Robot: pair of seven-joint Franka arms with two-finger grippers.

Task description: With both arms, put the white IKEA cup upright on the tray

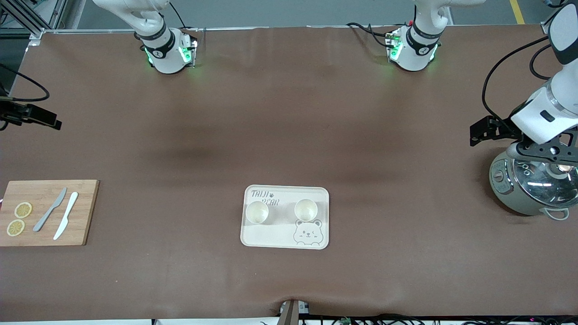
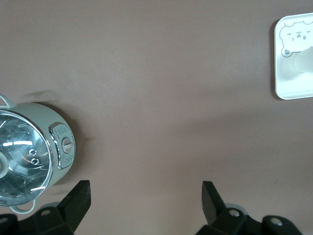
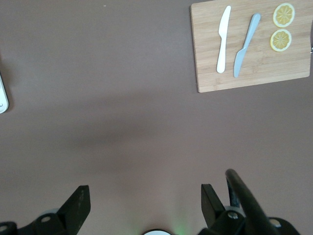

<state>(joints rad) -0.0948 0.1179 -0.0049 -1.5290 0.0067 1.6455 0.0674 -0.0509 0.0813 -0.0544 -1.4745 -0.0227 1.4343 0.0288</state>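
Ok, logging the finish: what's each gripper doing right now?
Left gripper: open, empty, over bare table beside the pot.
Right gripper: open, empty, over bare table.

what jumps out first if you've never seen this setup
The cream tray with the winking bear sits mid-table, near the front camera, with two white cups upright on it. A wooden cutting board with two knives and lemon slices lies at the right arm's end. At the left arm's end, the open left end effector hangs beside a glass-lidded cooker.
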